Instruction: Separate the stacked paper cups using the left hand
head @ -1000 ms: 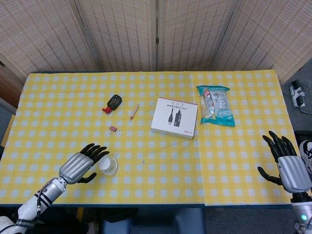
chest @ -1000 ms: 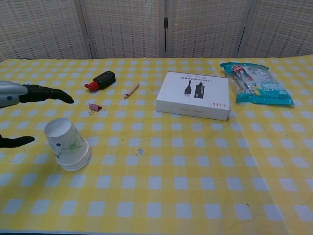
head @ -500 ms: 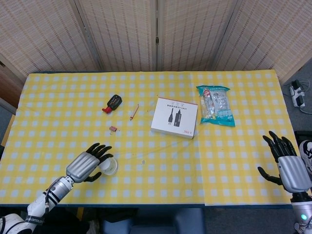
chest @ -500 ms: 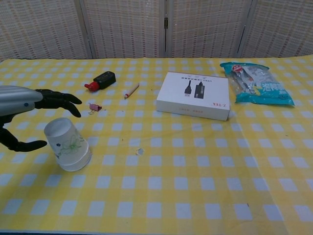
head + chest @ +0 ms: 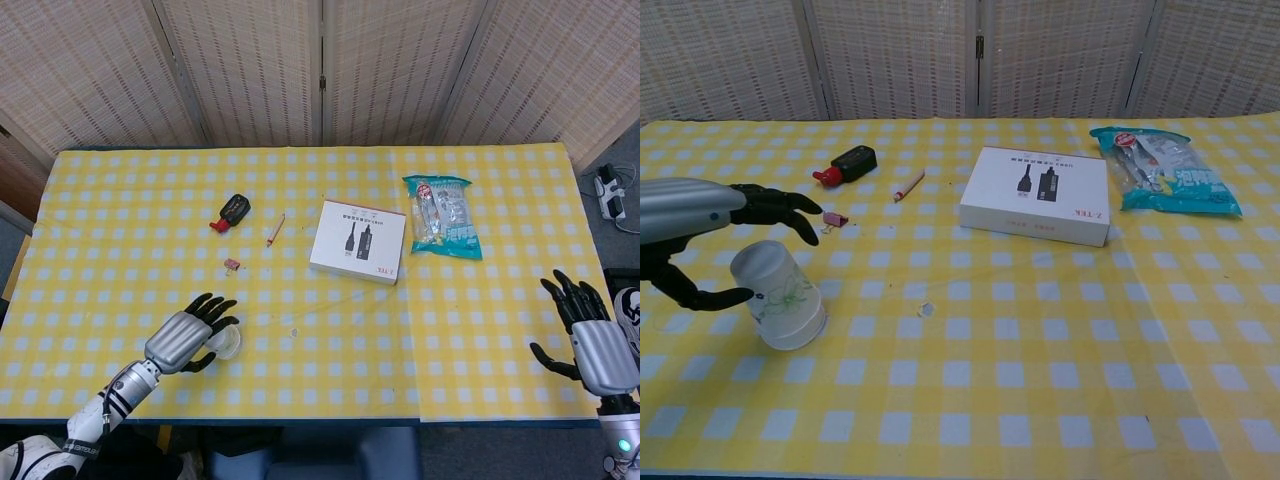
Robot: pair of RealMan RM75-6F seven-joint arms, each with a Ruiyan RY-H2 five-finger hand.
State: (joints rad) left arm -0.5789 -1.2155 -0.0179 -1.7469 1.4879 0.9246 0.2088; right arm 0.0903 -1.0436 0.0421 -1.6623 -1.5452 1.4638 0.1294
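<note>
The stacked paper cups [image 5: 780, 296] stand upside down near the table's front left, white with a green print; the head view shows them as a white disc [image 5: 226, 342]. My left hand [image 5: 700, 208] hovers over them from the left with its fingers spread above the top and the thumb beside the near-left wall. It shows beside the cups in the head view as well [image 5: 183, 339]. I cannot tell whether it touches them, and it holds nothing. My right hand [image 5: 592, 337] is held open and empty at the table's right edge, fingers apart.
A white cable box [image 5: 1037, 195] lies mid-table, a blue snack bag [image 5: 1165, 168] at the back right. Behind the cups are a pink binder clip [image 5: 834, 218], a red-and-black bottle [image 5: 846, 163] and a pencil stub [image 5: 908, 184]. A small scrap [image 5: 926, 309] lies right of the cups.
My left hand has moved rightward over the cups, fingers now above the top and thumb closer to the side. The cups and my right hand have stayed in place.
</note>
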